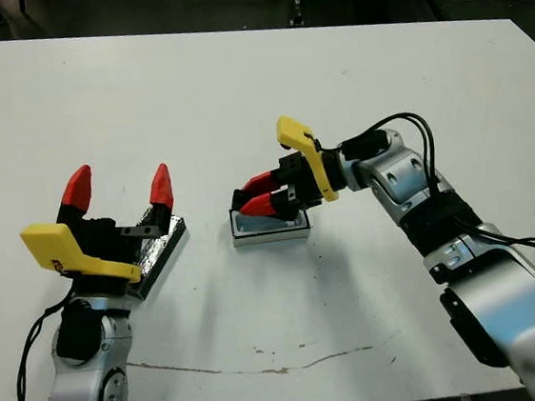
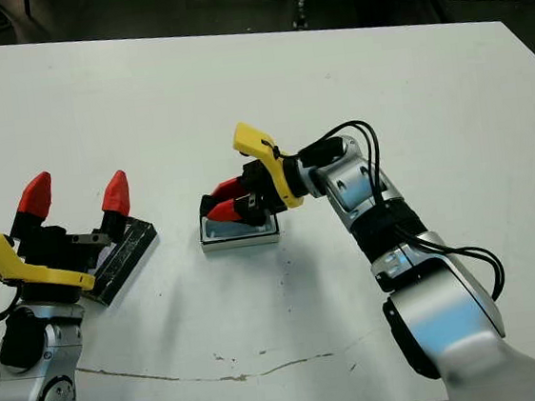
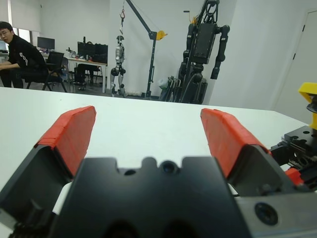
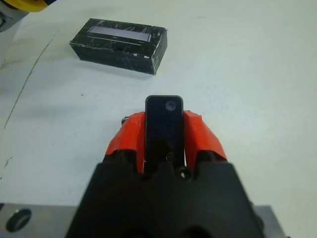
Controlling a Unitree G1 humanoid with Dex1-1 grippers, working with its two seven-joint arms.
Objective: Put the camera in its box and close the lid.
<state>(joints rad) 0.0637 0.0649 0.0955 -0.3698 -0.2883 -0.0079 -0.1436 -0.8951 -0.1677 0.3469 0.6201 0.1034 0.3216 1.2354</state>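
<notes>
- While the right tool (image 1: 265, 194) hangs just over the box (image 1: 271, 234), its two red fingers are closed on the camera (image 4: 164, 123), which the right wrist view shows as a flat black bar pinched between them.
- The box sits near the middle of the desk (image 1: 237, 89), and its white walls and pale inside can be seen below the red fingertips.
- I cannot tell from the head views whether the camera already touches the inside of the box or is a little above it; it looks held low over the left part of the tray.
- The lid (image 4: 119, 44) lies flat on the desk to the left of the box, well apart from it, and it is partly hidden under the left tool (image 1: 118, 187) in the head views.
- The left tool is open, with its red fingers spread wide and pointing to the far side, and it holds nothing.
- As I judge it, the first step is near its end: the camera is grasped and brought to the box, but it is not yet released inside.
- What is left is to lay the camera in the tray, open the right tool, and then pick up the lid and set it on the box.
</notes>
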